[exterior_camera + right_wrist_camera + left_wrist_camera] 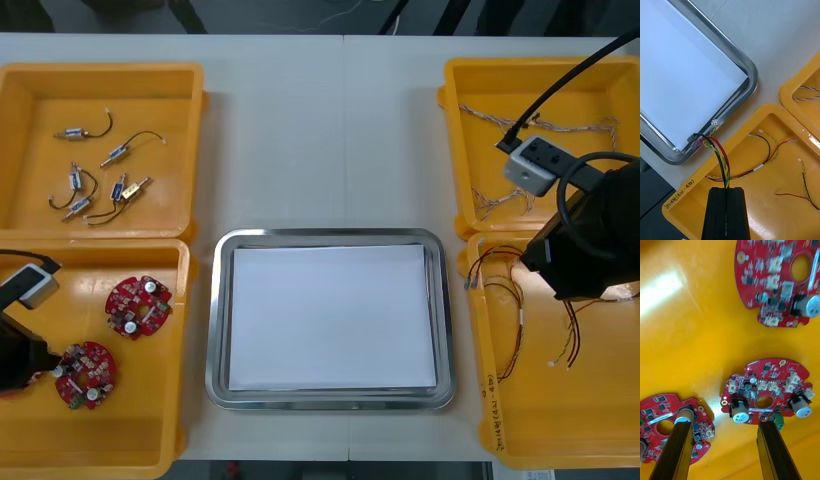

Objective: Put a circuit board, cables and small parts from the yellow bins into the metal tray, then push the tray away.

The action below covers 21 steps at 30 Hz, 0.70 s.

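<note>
Front view, tabletop (320,130). Metal tray (222,330) sits at centre toward 6 o'clock, white inside.

Four yellow bins:
- 10 o'clock bin (190,150): small metal parts (118,190) with short dark leads.
- 8 o'clock bin (170,420): round red circuit boards (138,305).
- 2 o'clock bin (452,150): twisted dark-and-white cables (490,205).
- 4 o'clock bin (480,400): loose red-and-yellow cables (570,340).

Right gripper (726,190) is above the 4 o'clock bin, on its tray side. Jaws are pinched together on a held cable bundle (720,153) of red, yellow and black strands. The bundle runs from the jaws out past the bin wall. Its white plug (715,122) lines up with the tray's rim on the bin side. Cannot tell whether the plug touches the rim.

Left gripper (724,427) is low over the 8 o'clock bin, jaws wide, holding nothing. One finger (777,450) stands by the green connector of the middle board (765,395). The other finger overlaps a neighbouring board (662,423). A third board (778,281) lies beyond the middle board, apart from it. All three lie flat on the bin floor.
</note>
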Each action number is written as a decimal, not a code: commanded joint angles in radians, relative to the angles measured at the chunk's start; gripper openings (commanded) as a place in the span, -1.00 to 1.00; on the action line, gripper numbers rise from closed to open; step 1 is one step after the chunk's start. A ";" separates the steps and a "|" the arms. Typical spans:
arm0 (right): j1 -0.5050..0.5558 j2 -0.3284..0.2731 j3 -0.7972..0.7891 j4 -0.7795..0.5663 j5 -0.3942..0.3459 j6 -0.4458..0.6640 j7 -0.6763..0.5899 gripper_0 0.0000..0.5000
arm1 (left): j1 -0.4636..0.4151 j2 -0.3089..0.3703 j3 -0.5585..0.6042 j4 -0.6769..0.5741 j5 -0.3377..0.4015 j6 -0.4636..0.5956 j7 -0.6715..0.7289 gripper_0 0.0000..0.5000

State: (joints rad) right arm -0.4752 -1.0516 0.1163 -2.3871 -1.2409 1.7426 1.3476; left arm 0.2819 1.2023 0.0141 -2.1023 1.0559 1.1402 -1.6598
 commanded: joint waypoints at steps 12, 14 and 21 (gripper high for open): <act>-0.076 0.004 0.149 -0.093 0.061 -0.006 -0.024 -1.00 | 0.186 -0.009 0.078 -0.128 0.001 -0.123 -0.132 1.00; -0.089 0.004 0.177 -0.095 0.077 -0.006 -0.028 -1.00 | 0.207 -0.009 0.078 -0.134 0.000 -0.143 -0.143 1.00; -0.117 0.018 0.266 -0.095 0.118 -0.006 -0.036 -1.00 | 0.287 -0.007 0.078 -0.137 0.004 -0.240 -0.238 1.00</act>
State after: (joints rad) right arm -0.5555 -1.0503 0.3463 -2.4555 -1.1385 1.7414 1.3422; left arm 0.5113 1.2015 0.0671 -2.2121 1.0597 0.9332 -1.7178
